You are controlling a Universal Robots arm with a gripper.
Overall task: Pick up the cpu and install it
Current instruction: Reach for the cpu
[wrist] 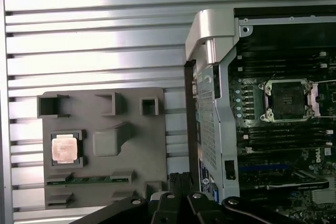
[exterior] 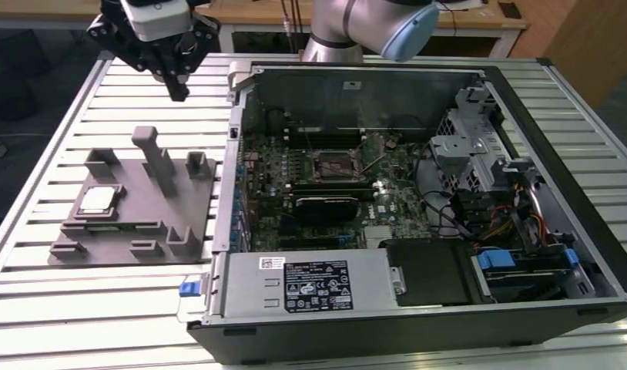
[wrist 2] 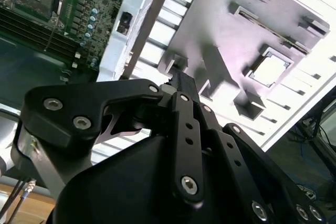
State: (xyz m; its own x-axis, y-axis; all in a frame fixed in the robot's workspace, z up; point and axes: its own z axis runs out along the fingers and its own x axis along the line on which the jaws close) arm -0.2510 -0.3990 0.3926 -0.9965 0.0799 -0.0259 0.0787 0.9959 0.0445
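**Pincer and cpu position**

We are finding the pincer (exterior: 178, 92) hovering above the slatted counter (exterior: 77, 308), its fingers pressed together and pinching nothing. The cpu (exterior: 95, 200) is lying flat in a square recess of the grey holder (exterior: 185, 212), on the exterior view's left of the open computer case (exterior: 396, 331). The pincer is hanging well apart from the cpu. Inside the case, we are seeing the square socket (exterior: 332, 163) on the green board.

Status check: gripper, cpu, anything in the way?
Gripper shut, empty, raised above the table, apart from the cpu. Cpu sits flat in the grey holder, untouched. Nothing on top of it; motherboard socket empty.
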